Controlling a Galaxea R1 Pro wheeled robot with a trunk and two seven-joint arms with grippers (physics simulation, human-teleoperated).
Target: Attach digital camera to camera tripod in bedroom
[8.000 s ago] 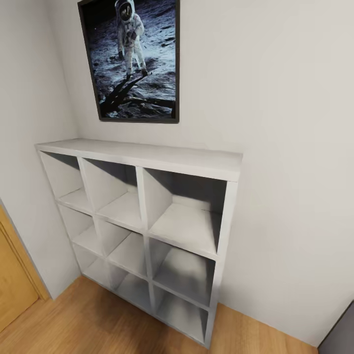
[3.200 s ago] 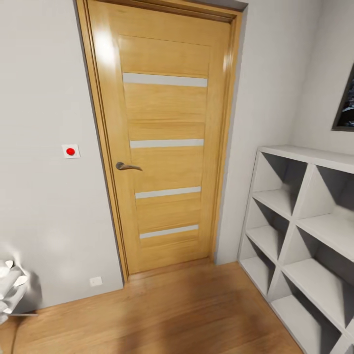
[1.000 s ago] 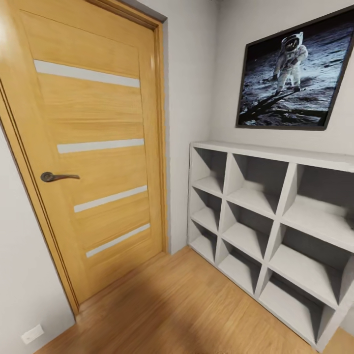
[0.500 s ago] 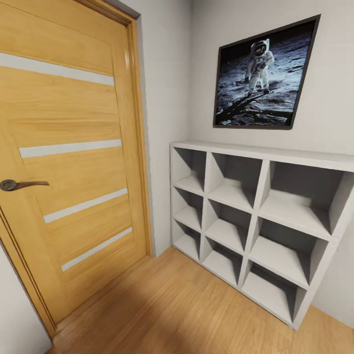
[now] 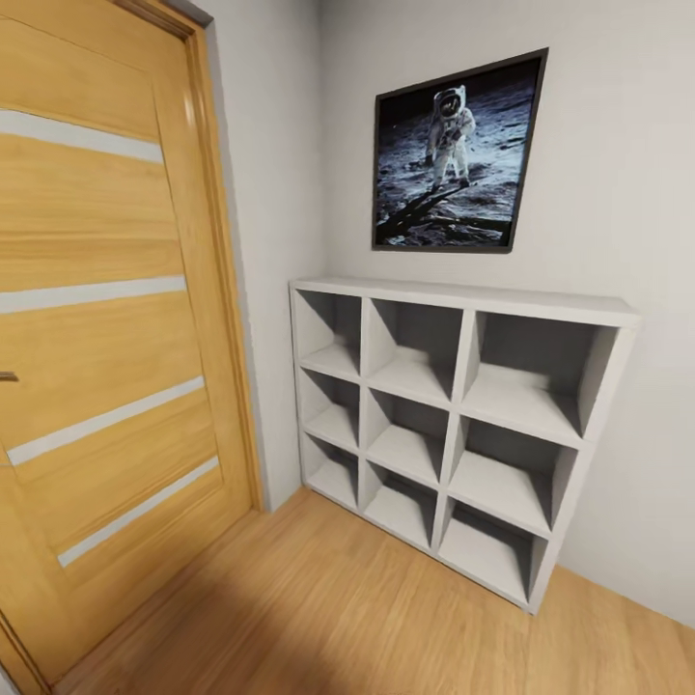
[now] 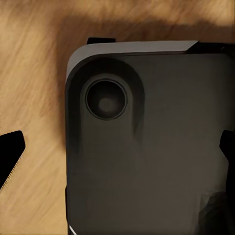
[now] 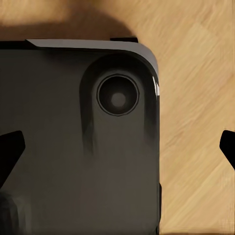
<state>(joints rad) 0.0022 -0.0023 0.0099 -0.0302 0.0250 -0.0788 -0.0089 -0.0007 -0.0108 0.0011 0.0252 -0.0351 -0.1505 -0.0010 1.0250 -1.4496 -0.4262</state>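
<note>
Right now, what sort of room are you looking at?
Likely a domestic room or hallway corner: a light wooden door with pale horizontal strips, a white nine-cubby shelf unit against the wall, a framed astronaut moon photo above it, and wood flooring.

The light wooden door with pale horizontal strips is running off the head view's left edge, its handle barely showing. In both wrist views, the dark rounded robot base is hiding much of the wood-plank floor.
</note>
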